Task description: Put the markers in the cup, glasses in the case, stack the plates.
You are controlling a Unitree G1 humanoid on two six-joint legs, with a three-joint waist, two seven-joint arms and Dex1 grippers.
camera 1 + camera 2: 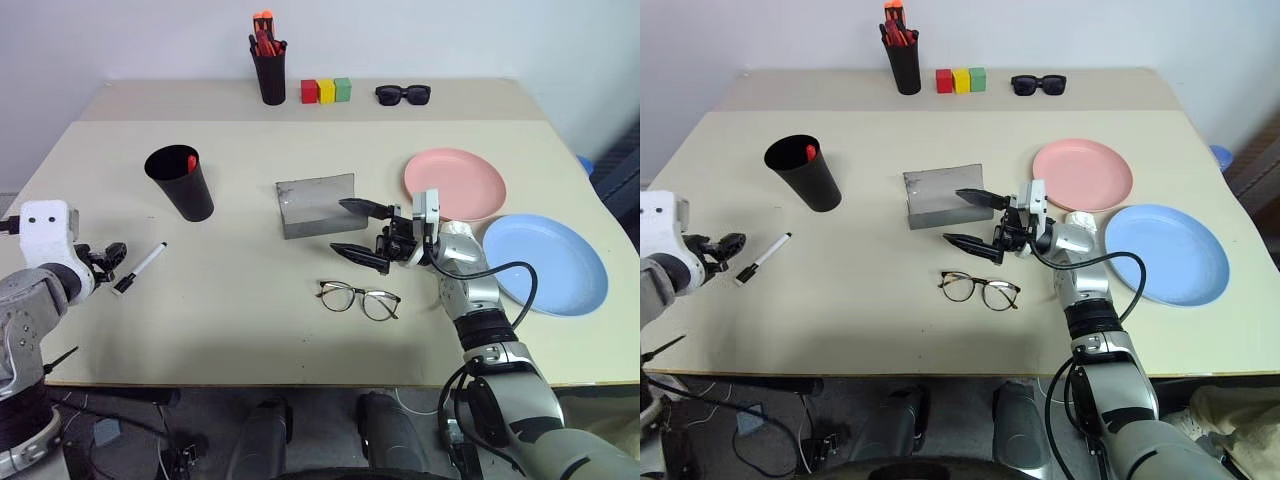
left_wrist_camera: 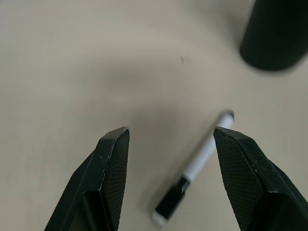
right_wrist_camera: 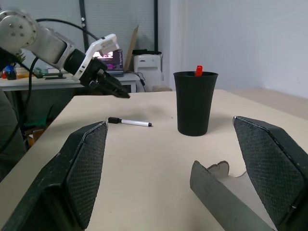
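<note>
Hovering your left gripper [image 2: 168, 144], fingers spread, over the white marker [image 2: 197, 168]: straddle its barrel before pinching; right gripper [image 1: 365, 237] is gaping idle.

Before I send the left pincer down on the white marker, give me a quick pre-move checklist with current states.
1. Left pincer open, nothing held: ok.
2. White marker lying free on the table, apart from other things: ok.
3. Marker lined up between the left fingers: not ok, it lies nearer one finger.
4. Cup upright, with room inside beside the red marker: ok.
5. Right pincer open near the case, away from the left side: ok.
6. Glasses still on the table, outside the case: not ok.
</note>
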